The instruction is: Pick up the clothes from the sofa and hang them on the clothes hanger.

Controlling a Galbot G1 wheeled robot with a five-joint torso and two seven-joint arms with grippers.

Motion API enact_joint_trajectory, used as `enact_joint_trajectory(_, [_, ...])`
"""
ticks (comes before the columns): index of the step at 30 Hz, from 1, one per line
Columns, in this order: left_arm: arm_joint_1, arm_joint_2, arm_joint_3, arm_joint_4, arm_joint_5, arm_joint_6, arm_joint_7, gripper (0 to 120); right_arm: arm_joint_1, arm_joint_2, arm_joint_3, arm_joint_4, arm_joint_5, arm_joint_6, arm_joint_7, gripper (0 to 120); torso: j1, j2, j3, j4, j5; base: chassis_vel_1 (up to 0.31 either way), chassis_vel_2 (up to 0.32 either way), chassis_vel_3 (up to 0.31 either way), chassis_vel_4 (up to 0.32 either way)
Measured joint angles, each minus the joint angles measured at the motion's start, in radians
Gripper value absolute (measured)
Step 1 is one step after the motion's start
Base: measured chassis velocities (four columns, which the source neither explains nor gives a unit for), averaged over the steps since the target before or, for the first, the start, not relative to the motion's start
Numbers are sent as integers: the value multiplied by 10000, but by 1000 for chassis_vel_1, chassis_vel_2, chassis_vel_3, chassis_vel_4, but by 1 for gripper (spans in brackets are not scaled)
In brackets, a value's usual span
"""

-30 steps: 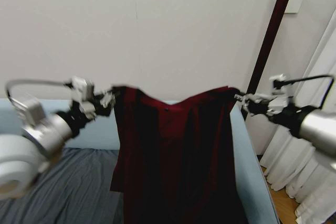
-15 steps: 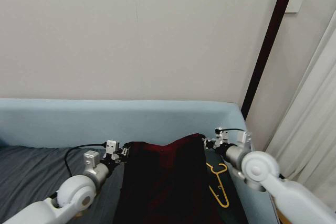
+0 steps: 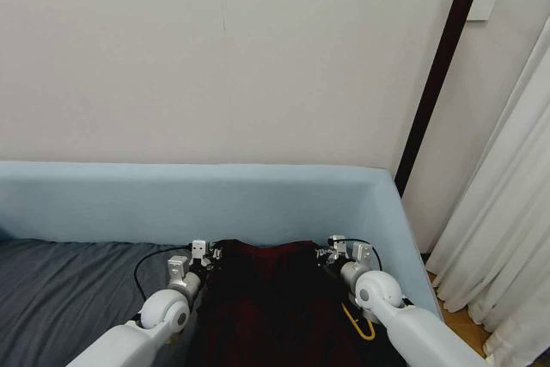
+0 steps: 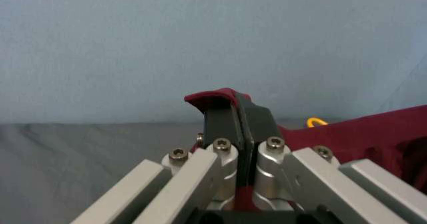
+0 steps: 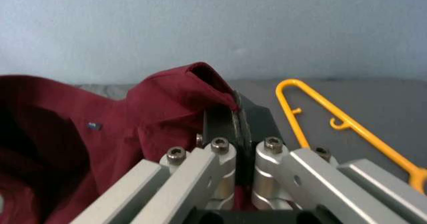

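Observation:
A dark red garment (image 3: 266,298) lies spread low over the sofa seat, held at its two upper corners. My left gripper (image 3: 209,254) is shut on the garment's left corner (image 4: 212,97); its black fingers (image 4: 239,129) are pressed together on the cloth. My right gripper (image 3: 325,252) is shut on the right corner (image 5: 203,79), the red cloth bunched over its fingers (image 5: 235,126). A yellow clothes hanger (image 3: 361,324) lies on the seat just right of the garment, also seen as the yellow hanger (image 5: 333,121) beside my right gripper.
The light blue sofa backrest (image 3: 129,199) runs behind both grippers, with the dark grey seat (image 3: 60,298) to the left. A dark brown rack post (image 3: 434,83) stands at the sofa's right end. White curtains (image 3: 507,238) hang at far right.
Both grippers have come down from chest height to just above the sofa seat, bringing the red garment with them. They have also drawn a little closer together. The hanger has come into view.

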Motion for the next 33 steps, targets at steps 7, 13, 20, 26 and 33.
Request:
enact_joint_trajectory(7, [114,11,-28,87,60,-32,121,0,321,351,-51,-736,-630,219,-306,5,-1,0,0,7,0,0,0,0,0])
enact_joint_trajectory(13, [170,-29,-54,5,127,-30,119,0,260,109,-164,-680,-935,209,-380,26,-1,0,-1,1,0,0,0,0,0])
enact_joint_trajectory(20, [187,-118,-68,55,271,-65,-72,0,186,-171,-324,-500,-1212,-210,-466,48,-2,1,-1,4,1,0,0,0,0])
enact_joint_trajectory(26, [209,-183,-76,13,293,-77,-115,0,29,-333,-87,-412,-1046,-265,-446,69,-2,0,-1,4,1,0,0,0,0])
enact_joint_trajectory(33, [521,-271,-161,-142,441,-115,-5,0,-285,-777,552,-324,-535,-680,-237,94,-2,1,-1,4,2,0,0,0,0])
